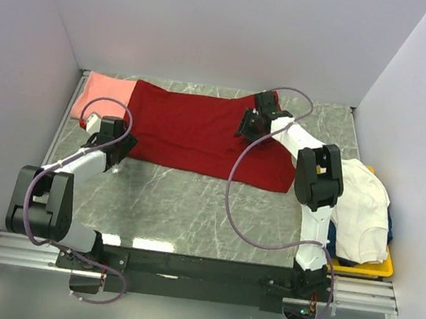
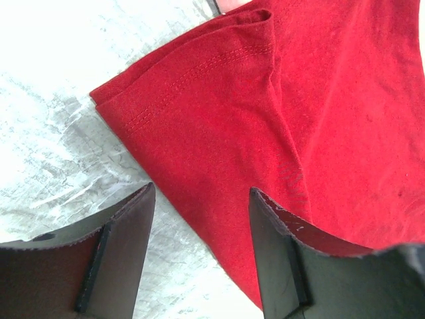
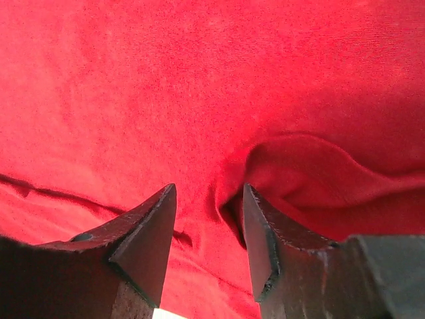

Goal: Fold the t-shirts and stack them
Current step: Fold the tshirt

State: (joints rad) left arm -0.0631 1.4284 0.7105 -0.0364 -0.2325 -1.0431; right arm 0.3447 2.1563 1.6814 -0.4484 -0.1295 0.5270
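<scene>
The deep red t-shirt (image 1: 193, 129) lies spread flat across the back of the table. The salmon pink t-shirt (image 1: 99, 92) pokes out from under its left end. The cream white t-shirt (image 1: 361, 204) lies bunched on the yellow tray at the right. My left gripper (image 1: 121, 154) is open at the red shirt's near left corner. In the left wrist view the gripper (image 2: 201, 189) straddles the plain edge of the red cloth (image 2: 265, 113). My right gripper (image 1: 248, 125) is open and low over the shirt's far right part. In the right wrist view the gripper (image 3: 208, 187) has a raised wrinkle of red cloth (image 3: 199, 86) between its fingers.
The yellow tray (image 1: 372, 269) sits at the table's right edge, with something dark blue (image 1: 388, 225) under the white shirt. White walls close in the left, back and right sides. Grey marbled table surface (image 1: 191, 204) lies between the red shirt and the arm bases.
</scene>
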